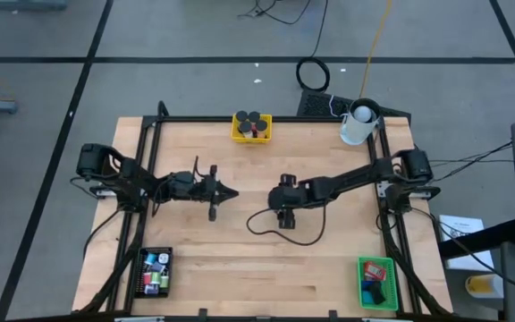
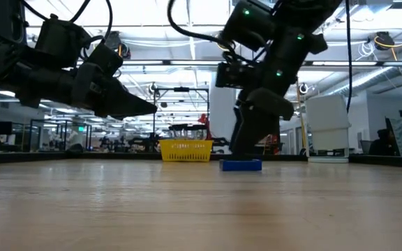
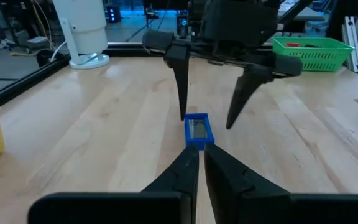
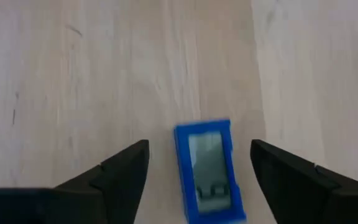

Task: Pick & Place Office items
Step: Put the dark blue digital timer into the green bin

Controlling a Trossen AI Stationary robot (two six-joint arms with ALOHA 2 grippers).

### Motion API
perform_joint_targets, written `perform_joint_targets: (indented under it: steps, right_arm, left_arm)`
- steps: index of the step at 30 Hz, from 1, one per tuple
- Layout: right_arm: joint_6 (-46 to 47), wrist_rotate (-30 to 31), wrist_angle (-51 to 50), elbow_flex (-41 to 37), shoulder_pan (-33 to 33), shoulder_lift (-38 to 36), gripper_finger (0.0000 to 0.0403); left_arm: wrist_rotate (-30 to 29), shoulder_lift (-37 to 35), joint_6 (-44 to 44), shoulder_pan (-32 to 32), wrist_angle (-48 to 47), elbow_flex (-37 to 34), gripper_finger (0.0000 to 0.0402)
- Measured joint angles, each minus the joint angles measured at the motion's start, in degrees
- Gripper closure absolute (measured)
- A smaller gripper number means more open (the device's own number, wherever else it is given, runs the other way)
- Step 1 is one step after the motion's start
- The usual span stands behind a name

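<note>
The right gripper (image 4: 197, 165) is hanging over the middle of the pale wooden table (image 1: 240, 277) with its fingers spread wide, gripping nothing. Between them, flat on the wood, is lying a small blue rectangular block with a grey window (image 4: 209, 169). The left gripper (image 3: 199, 163) is hovering just beside it, fingers pinched together and empty. To my eye this is the reach-to-grasp step. Next, the right fingers need to drop around the block, close, then carry it to a mesh tray, perhaps the green one (image 1: 375, 283).

overhead, table-level, two wrist cameras
</note>
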Motion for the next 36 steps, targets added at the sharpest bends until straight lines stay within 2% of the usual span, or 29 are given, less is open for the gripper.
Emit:
perform_joint_targets:
  steps: [4, 6, 10, 15, 21, 24, 32, 36]
  right_arm:
    - [-1.90, -1.45, -0.64, 0.42, -0.71, 0.52, 0.0124]
    - [-1.78, -4.29, -0.47, 0.42, -1.67, 0.55, 0.0128]
    - [-1.13, -5.08, -1.85, 0.42, -3.74, 0.52, 0.0142]
    - [-1.18, -10.29, -2.03, 0.29, -5.17, 2.39, 0.0148]
    - [-1.20, -10.22, -2.58, 0.22, -5.13, 2.58, 0.0145]
    - [-1.33, -10.22, -2.26, 0.20, -5.13, 2.64, 0.0164]
    - [-1.33, -10.26, -3.31, 0.20, -5.13, 2.64, 0.0256]
    - [-0.28, -10.09, -6.58, 0.09, -4.66, 0.55, 0.0258]
  left_arm:
    - [0.01, 0.00, 0.00, 0.00, -0.20, 0.00, 0.0366]
    - [-0.04, 0.00, 0.00, 0.00, -0.34, 0.00, 0.0366]
    - [-0.07, 0.00, 0.00, 0.00, -0.35, 0.00, 0.0366]
    - [-0.09, 0.00, 0.00, 0.00, -0.33, 0.00, 0.0366]
    - [-0.18, 0.00, 0.00, 0.00, -0.37, 0.00, 0.0366]
    - [-0.24, 0.00, -0.02, 0.00, -0.60, 0.00, 0.0366]
    - [-0.26, 0.00, -0.20, 0.00, -0.61, 0.00, 0.0366]
    - [-0.28, 0.00, -0.22, 0.00, -0.75, 0.00, 0.0366]
